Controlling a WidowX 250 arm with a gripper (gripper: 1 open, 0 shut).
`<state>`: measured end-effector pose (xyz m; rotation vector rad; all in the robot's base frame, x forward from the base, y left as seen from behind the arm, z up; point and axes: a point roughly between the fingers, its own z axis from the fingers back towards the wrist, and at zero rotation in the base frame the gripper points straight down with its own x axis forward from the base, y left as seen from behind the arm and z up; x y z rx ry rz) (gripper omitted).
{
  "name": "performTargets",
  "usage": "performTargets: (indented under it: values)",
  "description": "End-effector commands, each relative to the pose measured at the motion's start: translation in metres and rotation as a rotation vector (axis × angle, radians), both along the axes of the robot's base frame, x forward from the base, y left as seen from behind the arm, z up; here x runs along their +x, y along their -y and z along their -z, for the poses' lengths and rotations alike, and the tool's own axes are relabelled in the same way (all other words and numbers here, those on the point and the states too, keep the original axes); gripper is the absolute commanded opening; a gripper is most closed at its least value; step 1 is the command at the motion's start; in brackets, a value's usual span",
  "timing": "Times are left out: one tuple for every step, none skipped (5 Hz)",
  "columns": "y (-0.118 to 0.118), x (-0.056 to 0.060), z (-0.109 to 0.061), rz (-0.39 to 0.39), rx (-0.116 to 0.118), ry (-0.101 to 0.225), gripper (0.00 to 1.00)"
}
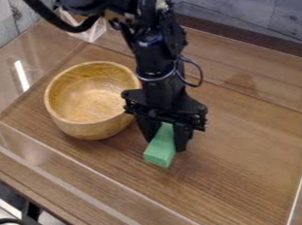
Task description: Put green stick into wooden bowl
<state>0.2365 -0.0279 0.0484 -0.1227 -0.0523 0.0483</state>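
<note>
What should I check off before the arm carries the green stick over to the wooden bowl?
1. Jaws closed on the green stick: ok, its upper end sits between them.
2. Stick over the wooden bowl: not ok, it hangs beside the bowl, nearer the camera.
3. Bowl upright, opening up: ok.
4. Room inside the bowl: ok, the visible interior holds nothing.
5. Stick high enough to pass over the rim: cannot tell from this single view.
6. Grip firm enough for the move: cannot tell, the jaws hide the gripped end.
</note>
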Motion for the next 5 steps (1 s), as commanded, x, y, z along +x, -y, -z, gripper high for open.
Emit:
performTargets:
  values:
    - [-0.0002, 0.0028, -0.003, 0.005, 0.004, 0.024, 0.0]
    - [-0.0017, 0.0015, -0.0012, 0.003, 0.006, 0.02, 0.0]
    - [-0.0035, 0.0005, 0.0002, 0.001, 0.008, 0.017, 0.0]
    - [-0.0053, -0.0005, 0.0013, -0.002, 0.01, 0.013, 0.0]
    - [-0.0069, -0.0014, 0.0021, -0.004, 0.011, 0.01, 0.0]
